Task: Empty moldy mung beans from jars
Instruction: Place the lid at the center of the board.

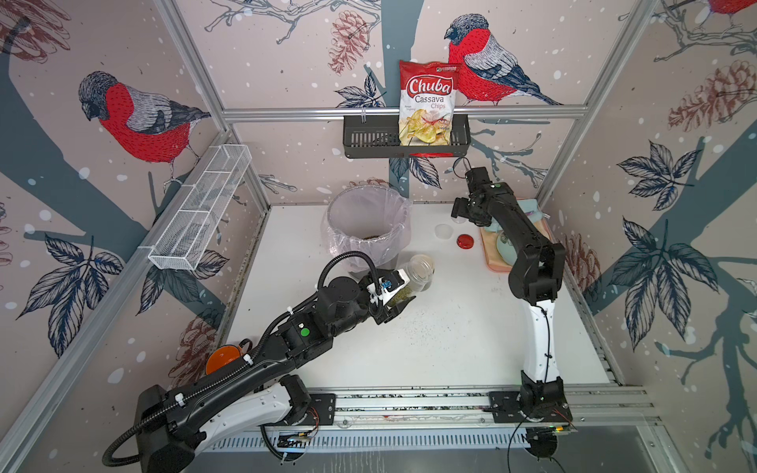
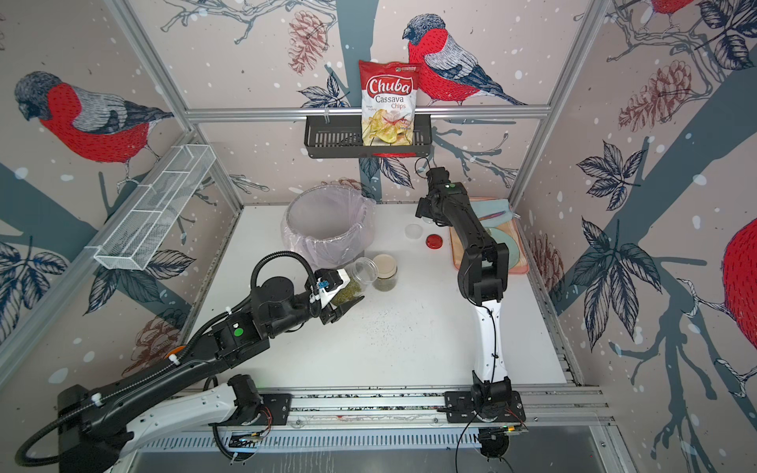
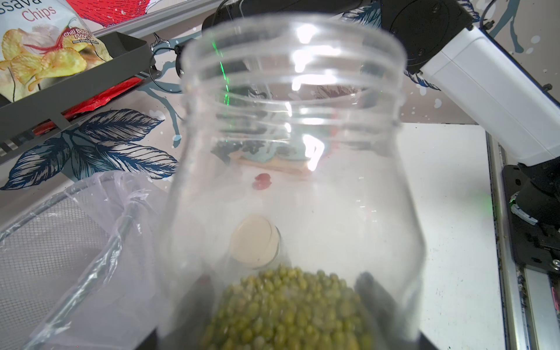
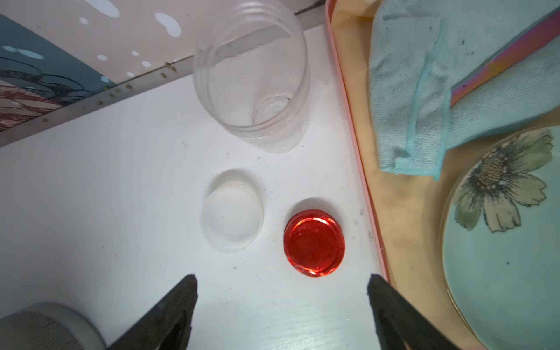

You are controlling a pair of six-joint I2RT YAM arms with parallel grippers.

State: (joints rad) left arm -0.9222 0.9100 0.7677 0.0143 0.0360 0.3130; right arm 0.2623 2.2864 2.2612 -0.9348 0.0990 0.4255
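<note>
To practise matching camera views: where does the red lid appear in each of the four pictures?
In a top view: red lid on the table, right of centre, beside the pink tray.
In a top view: same place.
Left wrist: red blur seen through the clear jar.
Right wrist: near centre.
Shared landmark: the pink tray.

The held jar (image 3: 291,181) is cut off at the base by the left wrist view's edge; the beige-lidded jar (image 3: 254,239) is seen blurred through it. The right gripper (image 4: 281,283) is largely hidden under its wrist in both top views.
</note>
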